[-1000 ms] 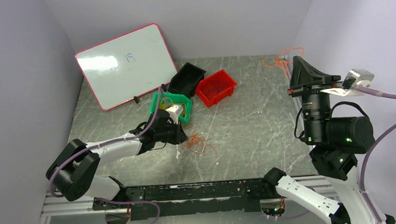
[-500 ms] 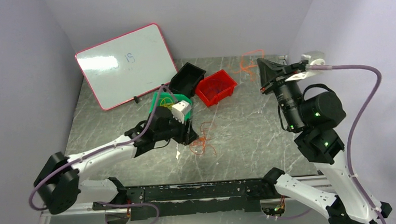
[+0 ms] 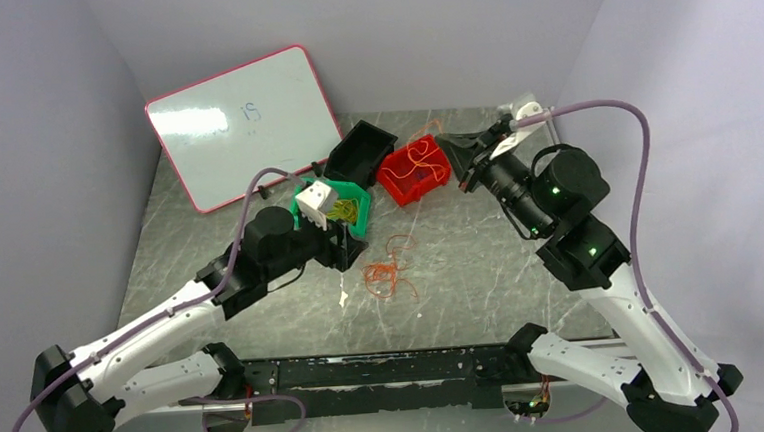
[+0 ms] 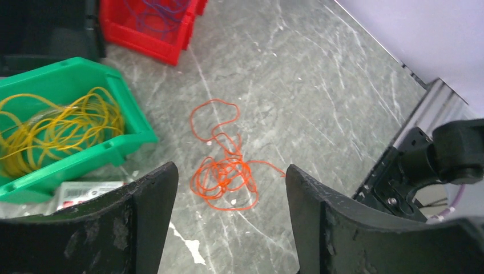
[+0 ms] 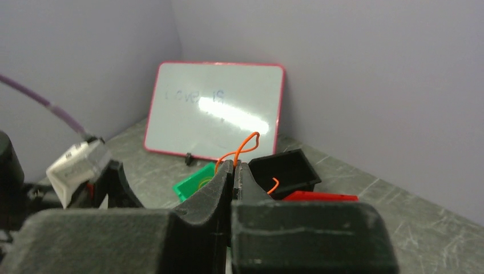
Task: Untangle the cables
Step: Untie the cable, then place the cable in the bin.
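A tangle of orange cables (image 4: pixel 224 174) lies on the grey table, showing between and beyond my left gripper's (image 4: pixel 231 191) open, empty fingers. From above, this tangle (image 3: pixel 387 274) sits just right of the left gripper (image 3: pixel 352 250). Yellow cables (image 4: pixel 60 130) fill the green bin (image 4: pixel 132 137). My right gripper (image 5: pixel 234 166) is shut on one orange cable (image 5: pixel 245 142), whose loop sticks up past the fingertips. In the top view the right gripper (image 3: pixel 462 158) holds that cable (image 3: pixel 416 152) above the red bin (image 3: pixel 434 180).
A black bin (image 3: pixel 359 149) stands behind the green bin (image 3: pixel 359 227), next to the red one. A pink-framed whiteboard (image 3: pixel 242 124) leans at the back left. A small label card (image 4: pixel 85 191) lies in front of the green bin. The rail (image 3: pixel 387 368) edges the table's near side.
My left gripper opened and drew back from the orange tangle, which stays on the table. The right arm swung left from the far right corner, carrying its orange cable over the red bin.
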`<state>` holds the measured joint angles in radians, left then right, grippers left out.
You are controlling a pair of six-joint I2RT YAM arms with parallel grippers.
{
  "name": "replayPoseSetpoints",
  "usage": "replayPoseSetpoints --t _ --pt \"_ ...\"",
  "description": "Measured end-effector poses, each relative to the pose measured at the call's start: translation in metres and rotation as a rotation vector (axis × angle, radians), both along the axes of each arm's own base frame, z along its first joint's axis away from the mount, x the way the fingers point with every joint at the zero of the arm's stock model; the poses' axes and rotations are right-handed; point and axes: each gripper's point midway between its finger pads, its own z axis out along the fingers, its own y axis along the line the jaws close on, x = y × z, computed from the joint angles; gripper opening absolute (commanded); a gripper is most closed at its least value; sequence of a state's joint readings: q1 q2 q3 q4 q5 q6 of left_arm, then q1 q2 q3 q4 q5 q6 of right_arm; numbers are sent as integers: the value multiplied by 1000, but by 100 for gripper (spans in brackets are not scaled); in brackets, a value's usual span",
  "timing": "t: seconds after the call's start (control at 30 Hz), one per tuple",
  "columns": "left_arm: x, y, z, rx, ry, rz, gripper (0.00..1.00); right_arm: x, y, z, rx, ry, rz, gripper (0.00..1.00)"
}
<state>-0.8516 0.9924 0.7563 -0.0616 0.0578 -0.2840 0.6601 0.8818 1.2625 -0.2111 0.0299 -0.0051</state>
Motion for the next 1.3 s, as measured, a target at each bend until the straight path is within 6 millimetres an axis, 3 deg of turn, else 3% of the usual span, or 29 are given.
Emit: replayPoseSetpoints --t 0.43,0.67,0.87,1.0,1.13,1.3 --pt "44 70 16 24 36 322 78 14 38 -54 -151 171 121 0" --pt "34 88 65 -47 -50 351 83 11 45 -78 -211 241 169 0" --pt "33 94 65 3 -68 345 82 10 73 -107 -279 299 310 0" --pt "38 102 53 73 -64 382 84 30 86 -122 -303 344 299 0" --pt "48 119 44 106 -50 468 83 66 101 -127 -321 364 240 0" --pt "68 143 3 173 48 572 83 122 114 -143 -364 388 115 0"
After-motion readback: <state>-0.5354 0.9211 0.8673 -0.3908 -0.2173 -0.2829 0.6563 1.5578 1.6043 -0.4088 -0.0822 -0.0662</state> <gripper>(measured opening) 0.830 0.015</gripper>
